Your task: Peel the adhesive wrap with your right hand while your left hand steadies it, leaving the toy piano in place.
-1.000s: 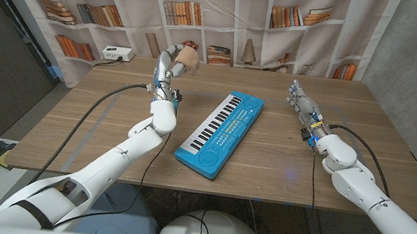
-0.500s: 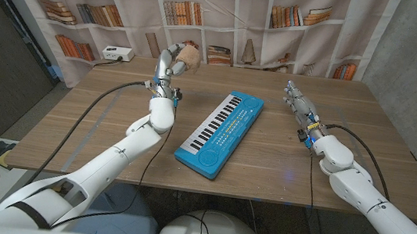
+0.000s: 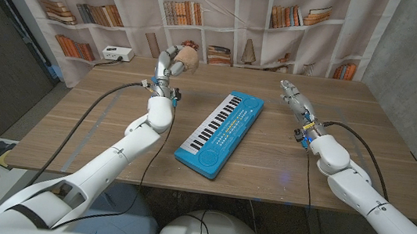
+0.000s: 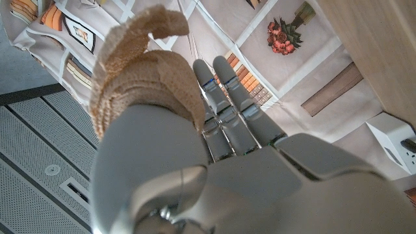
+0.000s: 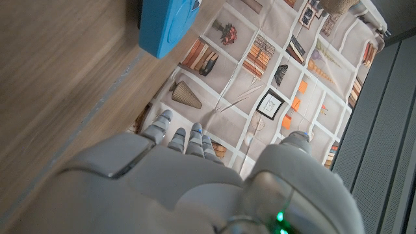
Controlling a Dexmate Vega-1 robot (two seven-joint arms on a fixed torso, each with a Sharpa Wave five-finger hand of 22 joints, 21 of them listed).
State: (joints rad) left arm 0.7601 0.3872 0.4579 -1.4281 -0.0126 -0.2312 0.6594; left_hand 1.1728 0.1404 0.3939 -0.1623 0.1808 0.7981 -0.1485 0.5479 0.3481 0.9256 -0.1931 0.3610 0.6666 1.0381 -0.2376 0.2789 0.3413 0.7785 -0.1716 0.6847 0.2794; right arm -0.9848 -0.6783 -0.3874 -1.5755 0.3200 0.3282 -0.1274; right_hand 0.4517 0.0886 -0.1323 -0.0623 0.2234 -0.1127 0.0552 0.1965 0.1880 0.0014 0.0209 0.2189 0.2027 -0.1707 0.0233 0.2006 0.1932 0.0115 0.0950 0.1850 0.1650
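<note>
Over the desk's [image 3: 96, 132] far-left corner the left hand [image 3: 170, 64] is hanging raised, gripping the adhesive wrap [image 3: 187, 58] — a tan, crinkly roll of bandage-like stuff. In the left wrist view the wrap [image 4: 144, 65] is sitting against the thumb side of that hand [image 4: 195, 162], its ragged loose tail curling free, while the straight fingers [image 4: 229, 97] are lying alongside it. Across the last second this hand and the roll are barely shifting, so the steadying half of the job appears to be in place.

In the middle the blue toy piano [image 3: 219, 133] is lying diagonally on the desk, well apart from both hands and sitting just where it was a second ago.

On the desk's right side the right hand [image 3: 295, 102] is the mover — it is sliding leftward and slightly toward the far edge compared with a second ago, its fingers extended together and holding nothing. The right wrist view shows its fingers [image 5: 179, 140] straight too. It is probably starting its reach across toward the wrap; the roll is well apart from it, so no peeling is under way.
</note>
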